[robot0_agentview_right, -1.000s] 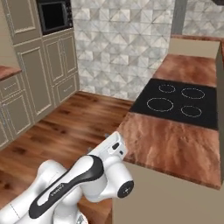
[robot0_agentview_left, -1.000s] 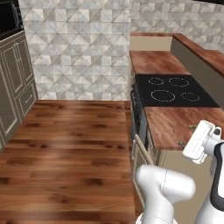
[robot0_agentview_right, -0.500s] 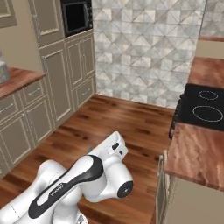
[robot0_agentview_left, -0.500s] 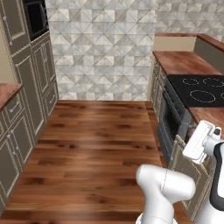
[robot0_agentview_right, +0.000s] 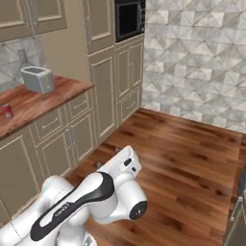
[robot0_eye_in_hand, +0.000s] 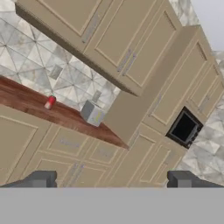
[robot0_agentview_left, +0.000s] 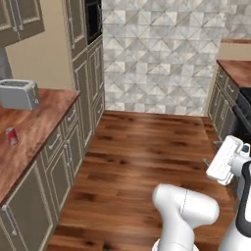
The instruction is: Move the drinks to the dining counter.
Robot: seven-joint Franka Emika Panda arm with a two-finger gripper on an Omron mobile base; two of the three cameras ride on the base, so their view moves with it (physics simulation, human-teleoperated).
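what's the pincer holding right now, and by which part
Nothing. In the hand view the pincer stands open with empty space between its tips, and the red can sits far off on the wood counter near the toaster.

**Wood counter carried a can and a toaster**

A reddish-brown wood countertop [robot0_agentview_left: 37,122] topped the beige cabinets along the wall. A short red can [robot0_agentview_left: 11,136] stood upright on it, near the front edge. A silver toaster [robot0_agentview_left: 18,94] sat farther back toward the counter's end, well apart from the can. Beside the cabinets, a dark wooden plank floor [robot0_agentview_left: 147,147] ran to the tiled wall.
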